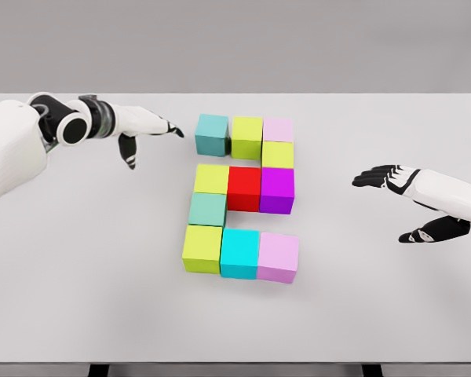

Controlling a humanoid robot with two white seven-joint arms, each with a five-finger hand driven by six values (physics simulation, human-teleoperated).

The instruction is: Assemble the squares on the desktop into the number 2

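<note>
Fingers: left hand [145, 126] extended and spread, holding nothing, near the teal cube [212, 133]; right hand [412, 200] likewise spread, empty, well right of the blocks. Cubes: eleven, on the white bench [78, 298], centre, forming a 2; top-left teal cube sits slightly apart from its yellow-green neighbour [247, 137].

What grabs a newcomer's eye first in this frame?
The cluster of bright coloured cubes at the centre of the white tabletop, already laid out as a blocky 2, with the red cube at its middle. Next, the two white robot hands, fingers spread and empty: left hand upper left, right hand at right.
</note>
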